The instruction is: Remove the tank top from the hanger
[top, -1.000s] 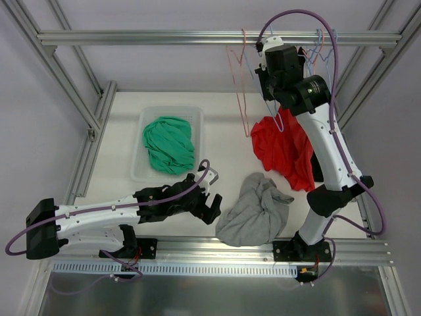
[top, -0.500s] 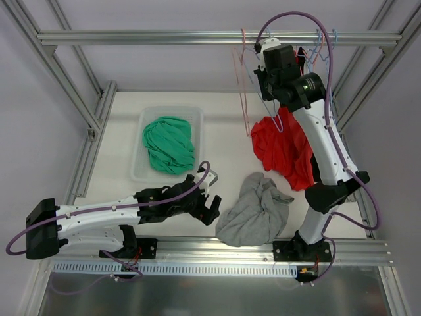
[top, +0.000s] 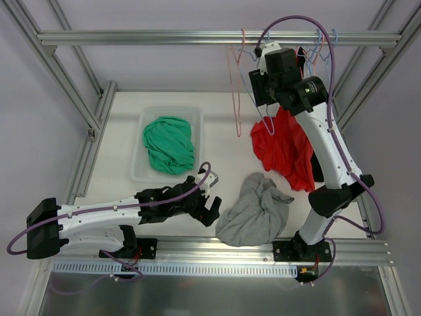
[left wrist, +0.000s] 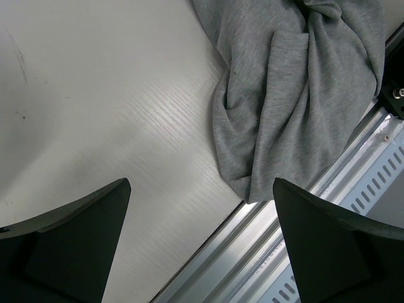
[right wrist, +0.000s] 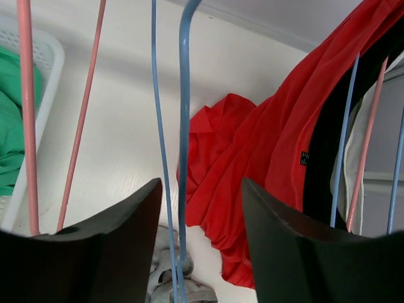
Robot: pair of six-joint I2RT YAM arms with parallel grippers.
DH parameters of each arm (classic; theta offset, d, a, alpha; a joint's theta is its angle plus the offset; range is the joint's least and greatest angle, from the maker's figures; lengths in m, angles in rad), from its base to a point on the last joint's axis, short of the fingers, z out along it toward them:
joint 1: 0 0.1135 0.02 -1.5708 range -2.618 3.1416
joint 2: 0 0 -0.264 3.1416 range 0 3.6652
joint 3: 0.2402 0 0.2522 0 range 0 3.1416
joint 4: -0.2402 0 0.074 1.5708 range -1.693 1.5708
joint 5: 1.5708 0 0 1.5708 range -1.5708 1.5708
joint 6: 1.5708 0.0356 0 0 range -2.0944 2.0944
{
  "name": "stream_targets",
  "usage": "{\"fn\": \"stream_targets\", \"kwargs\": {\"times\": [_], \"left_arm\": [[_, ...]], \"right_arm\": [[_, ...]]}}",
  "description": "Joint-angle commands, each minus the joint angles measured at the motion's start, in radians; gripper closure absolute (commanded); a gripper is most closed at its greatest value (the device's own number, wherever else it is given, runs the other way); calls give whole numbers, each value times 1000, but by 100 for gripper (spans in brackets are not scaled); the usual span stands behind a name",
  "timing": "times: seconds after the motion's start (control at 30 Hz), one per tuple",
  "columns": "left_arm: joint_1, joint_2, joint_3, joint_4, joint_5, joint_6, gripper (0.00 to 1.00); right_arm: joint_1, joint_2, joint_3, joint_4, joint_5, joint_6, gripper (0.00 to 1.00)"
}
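Because the red tank top [top: 287, 148], drooping from the rack [top: 197, 37] onto the table [top: 223, 155], looks light and limp, a bunched fold seems best to pinch; right gripper [right wrist: 201, 189] parted around a blue hanger [right wrist: 184, 95], left gripper [left wrist: 201, 186] wide, empty.

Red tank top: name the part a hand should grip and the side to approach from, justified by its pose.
Grip the red tank top on the sloping band climbing to the upper right of the right wrist view, probably coming from its left. There the cloth hangs as a free fold; its lower end lies bunched on the table.
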Motion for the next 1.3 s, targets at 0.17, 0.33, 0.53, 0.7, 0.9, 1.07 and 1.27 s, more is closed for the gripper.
{"fn": "stream_targets", "kwargs": {"times": [0.17, 0.33, 0.53, 0.7, 0.9, 1.07, 1.27], "left_arm": [[-33, 146, 124, 58, 43, -5, 1], [-97, 316, 270, 66, 6, 10, 1], [-159, 634, 584, 68, 16, 13, 1], [-206, 931, 795, 32, -109, 44, 1], [-223, 1128, 929, -178, -341, -54, 1], [-223, 1111, 857, -189, -349, -89, 62], [-223, 933, 751, -242, -473, -90, 100]], "right_arm": [[0, -226, -66, -12, -12, 18, 29], [-6, -416, -232, -11, 3, 23, 9], [-9, -760, -492, -5, 9, 66, 0], [-8, -950, -601, -11, -80, 79, 1], [-8, -1056, -618, -31, -222, 73, 1], [-9, -1110, -644, -20, -259, 79, 1], [-8, -1142, -692, 4, -258, 81, 0]]}}
